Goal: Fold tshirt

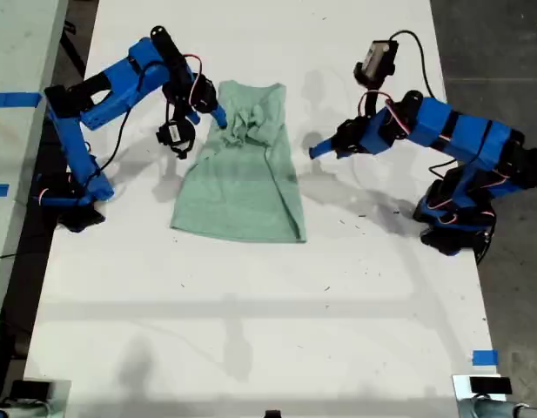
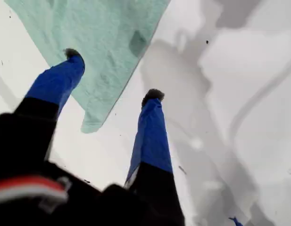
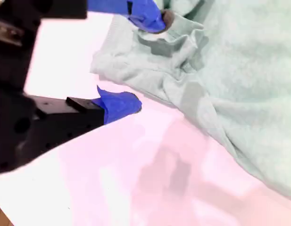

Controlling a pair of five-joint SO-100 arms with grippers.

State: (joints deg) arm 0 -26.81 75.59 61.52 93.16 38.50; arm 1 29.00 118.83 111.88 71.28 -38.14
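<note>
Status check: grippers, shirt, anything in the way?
My first gripper open, empty, over shirt edge. My second gripper open at bunched neck end. Pale mint-green cloth t-shirt sleeves folded in, on white table. Nothing in the way.

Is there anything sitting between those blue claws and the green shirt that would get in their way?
Nothing visible does. My second gripper is open right at the bunched sleeve area of the tshirt. My first gripper is open with one tip over the cloth's edge. Only bare white table surrounds the tshirt.
</note>
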